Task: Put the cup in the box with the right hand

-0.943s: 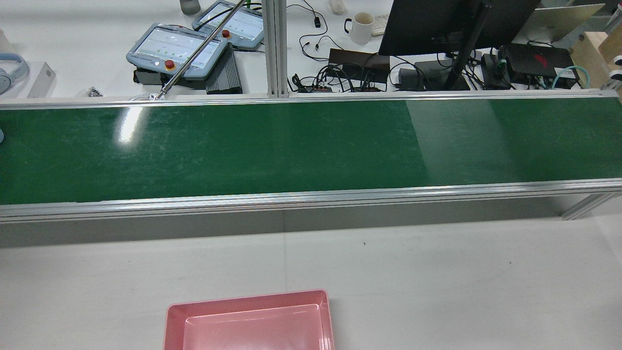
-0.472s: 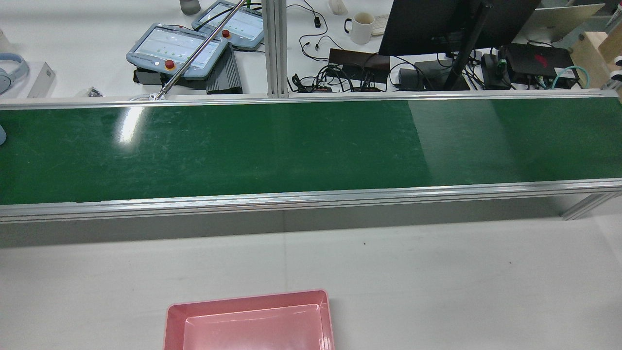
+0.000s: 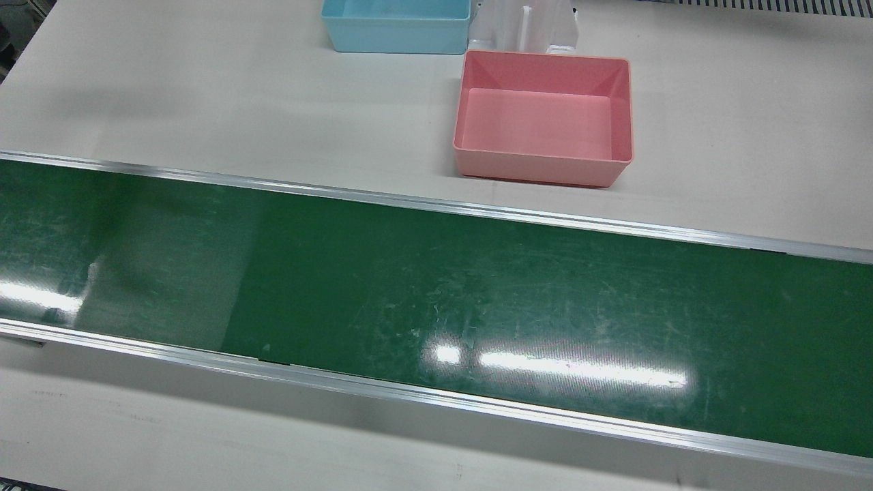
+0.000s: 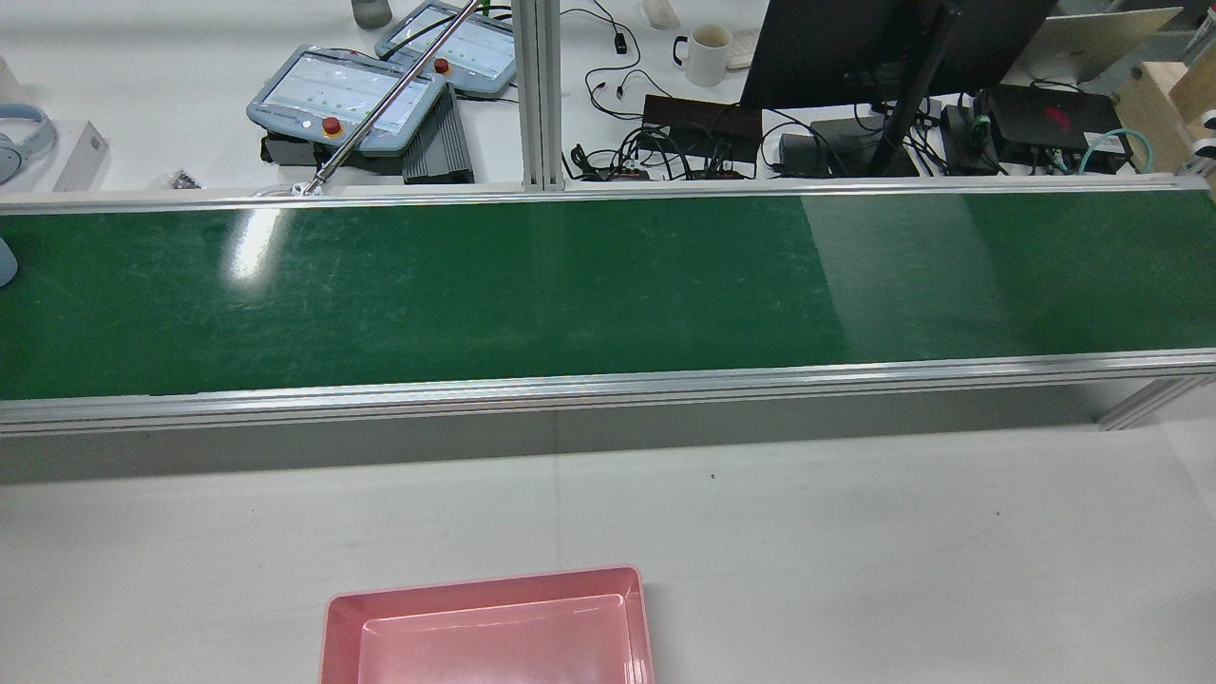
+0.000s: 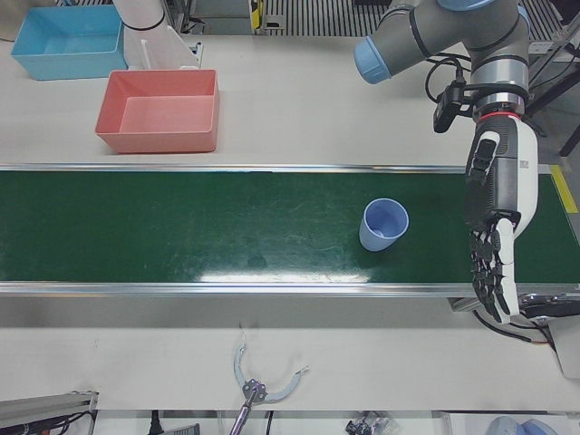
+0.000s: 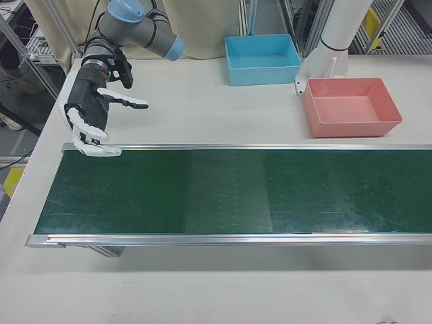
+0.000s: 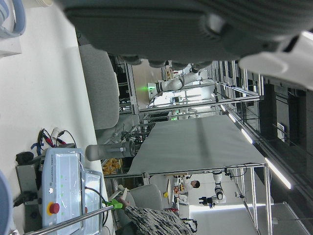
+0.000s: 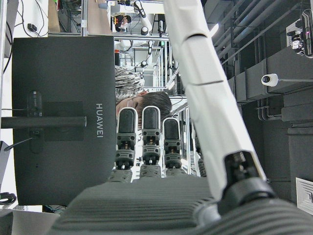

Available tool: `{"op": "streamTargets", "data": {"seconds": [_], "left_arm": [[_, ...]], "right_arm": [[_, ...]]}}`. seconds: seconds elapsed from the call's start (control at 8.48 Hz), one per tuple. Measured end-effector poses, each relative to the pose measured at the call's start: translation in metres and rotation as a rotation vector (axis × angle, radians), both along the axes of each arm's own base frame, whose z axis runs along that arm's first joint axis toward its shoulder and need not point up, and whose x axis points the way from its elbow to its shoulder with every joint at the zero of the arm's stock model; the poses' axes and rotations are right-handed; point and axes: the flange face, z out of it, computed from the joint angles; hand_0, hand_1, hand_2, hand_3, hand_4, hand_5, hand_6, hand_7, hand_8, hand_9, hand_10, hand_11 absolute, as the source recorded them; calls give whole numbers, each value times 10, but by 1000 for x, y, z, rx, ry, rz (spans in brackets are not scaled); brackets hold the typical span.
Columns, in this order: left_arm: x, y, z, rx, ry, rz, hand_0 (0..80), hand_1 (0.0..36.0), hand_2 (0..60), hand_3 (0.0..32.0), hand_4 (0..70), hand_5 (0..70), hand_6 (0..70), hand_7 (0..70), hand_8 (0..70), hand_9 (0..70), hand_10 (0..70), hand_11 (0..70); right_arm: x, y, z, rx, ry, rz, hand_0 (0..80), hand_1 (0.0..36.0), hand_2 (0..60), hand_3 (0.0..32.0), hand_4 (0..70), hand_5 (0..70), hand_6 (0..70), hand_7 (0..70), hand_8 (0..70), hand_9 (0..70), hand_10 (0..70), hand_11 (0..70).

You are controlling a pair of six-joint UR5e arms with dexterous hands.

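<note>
Cup: light blue, upright on the green belt, mouth up, near the end by the left hand; only a sliver visible at the left edge of the rear view.
Pink box: on the white table just beside the belt's robot-side rail, nothing inside; well apart from the cup along the belt.
Blue box: farther back on the table, near the pink box, on the right arm's side of it.
Right hand: released, fingers spread and pointing sideways, holding nothing; above the belt's far end rail, well away from the cup and from both boxes.
Left hand: released, fingers straight and pointing nearly level over the belt's operator-side edge, just beside the cup, not touching.
Belt: scratched, with glare patches, running the full width between two metal rails.
Monitor: dark, in the right hand view, beyond the fingers.
</note>
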Motion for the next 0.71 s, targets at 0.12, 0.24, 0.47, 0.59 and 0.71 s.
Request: {"op": "streamTargets", "data": {"seconds": [0.12, 0.24, 0.47, 0.59, 0.71], "left_arm": [[0, 0, 0, 0, 0, 0, 0, 0, 0, 0, 0, 0, 0, 0, 0, 0, 0, 0], [0, 0, -1, 0, 0, -1, 0, 0, 0, 0, 0, 0, 0, 0, 0, 0, 0, 0], [0, 1, -2, 3, 0, -1, 0, 0, 0, 0, 0, 0, 0, 0, 0, 0, 0, 0], [0, 1, -4, 5, 0, -1, 0, 0, 0, 0, 0, 0, 0, 0, 0, 0, 0, 0], [0, 1, -5, 7, 0, -1, 0, 0, 0, 0, 0, 0, 0, 0, 0, 0, 0, 0]], "right_arm": [[0, 0, 0, 4, -1, 0, 800, 339, 0, 32, 18, 165, 109, 329, 256, 290, 213, 344], [0, 0, 0, 8, -2, 0, 800, 342, 0, 20, 44, 166, 115, 356, 260, 301, 219, 352], [0, 0, 0, 12, -3, -2, 800, 343, 0, 4, 72, 165, 122, 384, 266, 313, 227, 362], [0, 0, 0, 12, -3, -2, 800, 341, 0, 0, 90, 165, 126, 401, 269, 319, 228, 363], [0, 0, 1, 11, -2, -3, 800, 339, 0, 0, 103, 164, 133, 430, 277, 334, 234, 372]]}}
